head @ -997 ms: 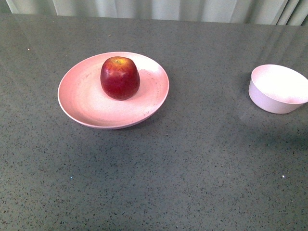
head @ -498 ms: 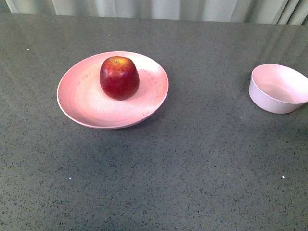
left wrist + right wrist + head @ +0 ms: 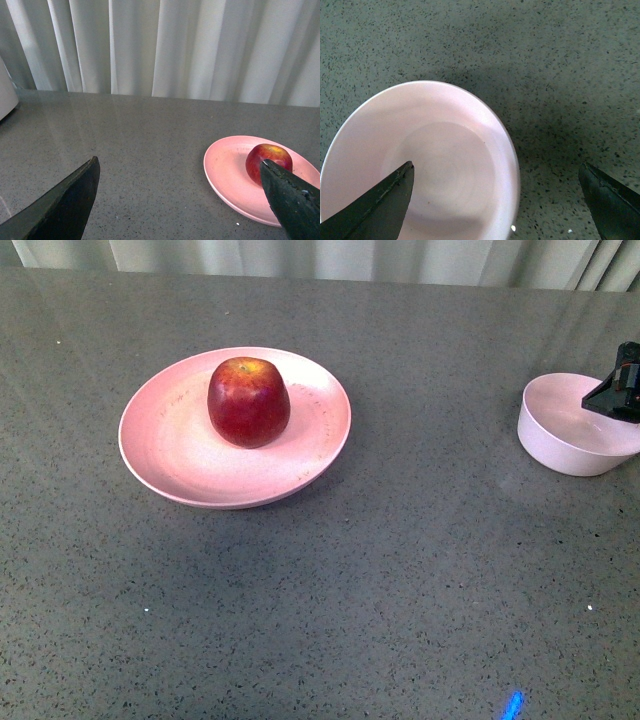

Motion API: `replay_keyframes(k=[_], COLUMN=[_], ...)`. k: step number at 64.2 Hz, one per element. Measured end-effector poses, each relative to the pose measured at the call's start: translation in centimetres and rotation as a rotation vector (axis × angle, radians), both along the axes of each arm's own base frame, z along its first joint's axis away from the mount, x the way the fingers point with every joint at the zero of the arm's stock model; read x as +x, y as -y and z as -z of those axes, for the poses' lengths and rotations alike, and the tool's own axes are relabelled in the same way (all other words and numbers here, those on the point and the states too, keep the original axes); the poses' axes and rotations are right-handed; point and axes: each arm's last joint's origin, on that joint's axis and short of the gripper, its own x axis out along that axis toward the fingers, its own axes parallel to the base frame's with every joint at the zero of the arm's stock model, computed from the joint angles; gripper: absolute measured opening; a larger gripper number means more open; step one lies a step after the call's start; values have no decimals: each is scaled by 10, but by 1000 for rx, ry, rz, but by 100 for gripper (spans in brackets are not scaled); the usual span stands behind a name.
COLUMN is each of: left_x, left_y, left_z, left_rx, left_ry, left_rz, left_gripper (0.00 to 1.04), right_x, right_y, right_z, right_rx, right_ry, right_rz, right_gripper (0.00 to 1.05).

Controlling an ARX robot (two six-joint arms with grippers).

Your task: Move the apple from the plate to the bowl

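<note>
The dark red apple (image 3: 248, 401) sits upright on the wide pink plate (image 3: 170, 455) at the left of the grey table. It also shows in the left wrist view (image 3: 265, 161) on the plate (image 3: 227, 172). The small pale bowl (image 3: 560, 445) stands empty at the right edge. My right gripper (image 3: 617, 390) is open above the bowl; in the right wrist view the bowl (image 3: 445, 165) lies below its spread fingers (image 3: 385, 205). My left gripper (image 3: 182, 197) is open, high over the table, to one side of the plate, one finger (image 3: 292, 200) overlapping the apple. It is out of the front view.
A grey speckled tabletop (image 3: 380, 570) spans the scene, with pale curtains (image 3: 320, 258) along its far edge. A white object (image 3: 6, 92) shows at the edge of the left wrist view. A small blue glint (image 3: 512, 705) shows near the front edge.
My right gripper has come into the front view at the right edge, above the bowl. The apple, plate and bowl have not moved.
</note>
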Motion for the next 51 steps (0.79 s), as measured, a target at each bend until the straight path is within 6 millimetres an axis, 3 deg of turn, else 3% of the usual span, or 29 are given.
replay_keyframes(k=[21,35,51], left_x=[0,0,0], left_y=[0,0,0], left_z=[0,0,0], left_rx=[0,0,0], left_ry=[0,0,0], left_rz=[0,0,0], left_gripper=[96,96,96], right_x=[-1,-1,12], right_y=[-1,-19,-85], right_z=[7,-8,-19], right_rx=[45,89,112], right_ry=[-46,-31,-22], right_rz=[30,-16,-158], right_gripper=[40,2,2])
